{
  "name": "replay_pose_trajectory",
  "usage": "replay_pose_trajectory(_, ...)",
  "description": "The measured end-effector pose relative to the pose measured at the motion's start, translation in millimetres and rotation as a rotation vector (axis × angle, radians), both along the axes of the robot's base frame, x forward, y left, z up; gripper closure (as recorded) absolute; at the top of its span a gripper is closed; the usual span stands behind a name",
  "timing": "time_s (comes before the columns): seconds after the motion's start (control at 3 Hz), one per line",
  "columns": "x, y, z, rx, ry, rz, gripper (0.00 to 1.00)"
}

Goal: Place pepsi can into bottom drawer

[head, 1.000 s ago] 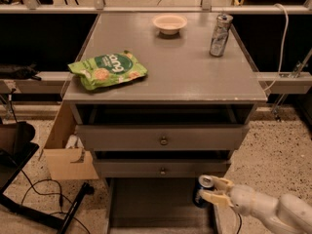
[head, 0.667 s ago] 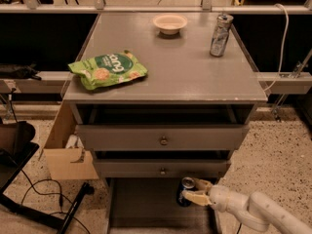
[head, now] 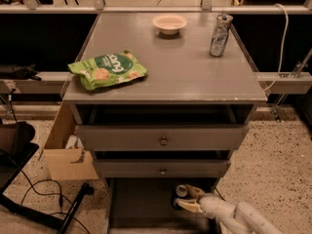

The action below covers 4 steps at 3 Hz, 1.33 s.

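The fingers (head: 189, 207) are clamped on the pepsi can (head: 181, 191). The gripper (head: 184, 198) has slid a little further left than a moment ago and is low over the right side of the open bottom drawer (head: 139, 204). The can seems upright, long axis vertical, silver top up, its body lost in shadow.

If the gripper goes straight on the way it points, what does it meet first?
The gripper, low right with the pepsi can, points left over the bottom drawer; likely that drawer's left wall first, though depth is unclear.
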State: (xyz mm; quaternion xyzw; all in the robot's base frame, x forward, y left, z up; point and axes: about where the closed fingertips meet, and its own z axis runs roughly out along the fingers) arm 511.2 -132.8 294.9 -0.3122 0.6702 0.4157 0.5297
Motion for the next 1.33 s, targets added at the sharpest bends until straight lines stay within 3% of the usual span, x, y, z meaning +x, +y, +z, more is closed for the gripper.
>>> replay_pose_trajectory(0.33,-2.5,-9.2,-17.4,-0.048,-0.070,-0.013,1.00)
replay_pose_trajectory(0.67,-10.5,-13.4,-48.6,-0.094,-0.066,-0.046,1.00)
replay_pose_trajectory(1.0,-10.7,-20.3,-73.3,-0.127,-0.046,-0.087,1.00)
replay_pose_trajectory(1.33,-9.2,-22.6,-95.3,-0.132,0.027,-0.134,0.83)
